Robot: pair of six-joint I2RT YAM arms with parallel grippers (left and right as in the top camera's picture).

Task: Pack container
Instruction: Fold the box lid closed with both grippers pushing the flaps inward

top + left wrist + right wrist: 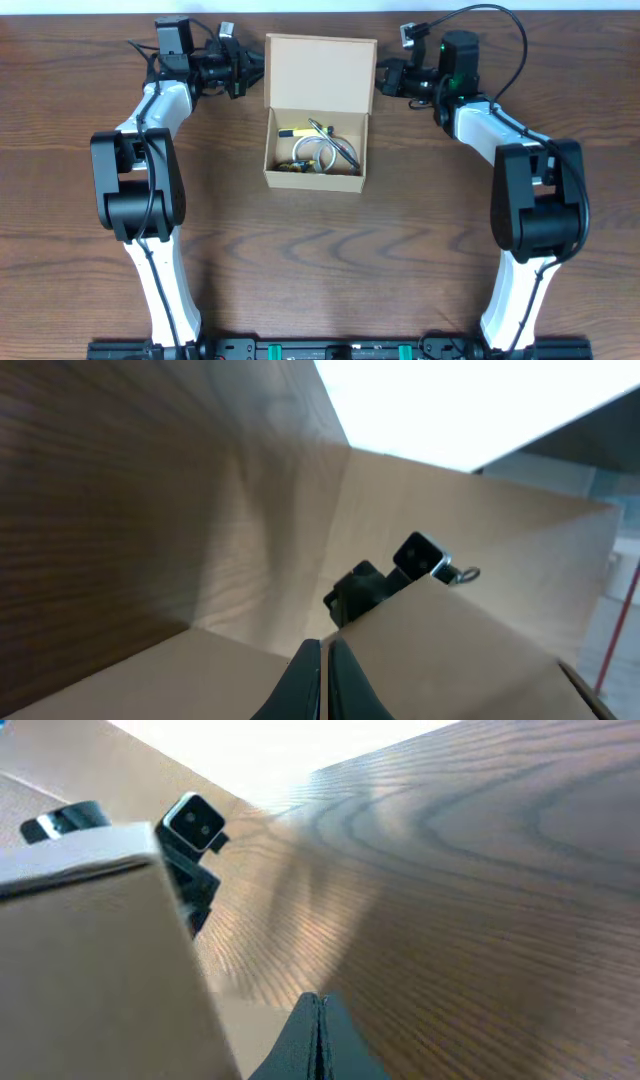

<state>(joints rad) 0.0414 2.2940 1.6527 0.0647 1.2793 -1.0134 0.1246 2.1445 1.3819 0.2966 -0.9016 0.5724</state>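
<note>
The container [314, 182] sits upper centre in the overhead view on the wooden surface [300, 270]. Its lid [320, 68] is open, hinged along the far side, and small items [318, 150] lie inside. The left jaws and right jaws flank the lid's two side edges, each pair pressed together on nothing. Closing the lid looks to be the step in hand. Both sides should push the flap forward evenly, gently enough that the box does not slide.
</note>
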